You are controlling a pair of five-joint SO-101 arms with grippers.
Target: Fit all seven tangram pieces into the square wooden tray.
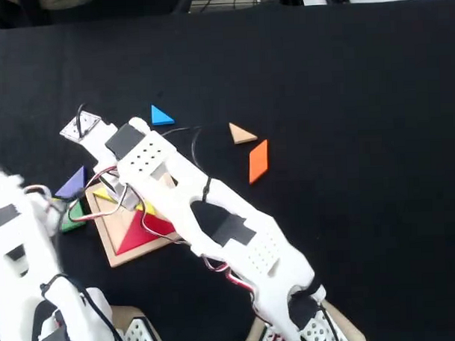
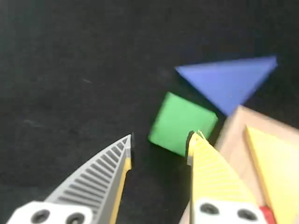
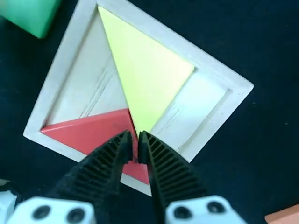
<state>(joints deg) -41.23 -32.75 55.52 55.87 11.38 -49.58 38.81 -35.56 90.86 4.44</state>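
We found left gripper (image 2: 160, 136), jaws spread, at green square (image 2: 180, 122) beside wooden tray (image 2: 233, 128). We judged it light and rigid: pinch opposite edges. Above tray hung right gripper (image 3: 134, 136), jaws pressed together.

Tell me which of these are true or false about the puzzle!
The yellow triangle lies in the wooden tray. True.
The green square is inside the tray. False: it lies on the table beside the tray.
The orange parallelogram lies outside the tray. True.
The left claw is shut. False: its fingers are apart.
The tray holds all seven pieces. False: it shows just the yellow triangle and the red triangle.
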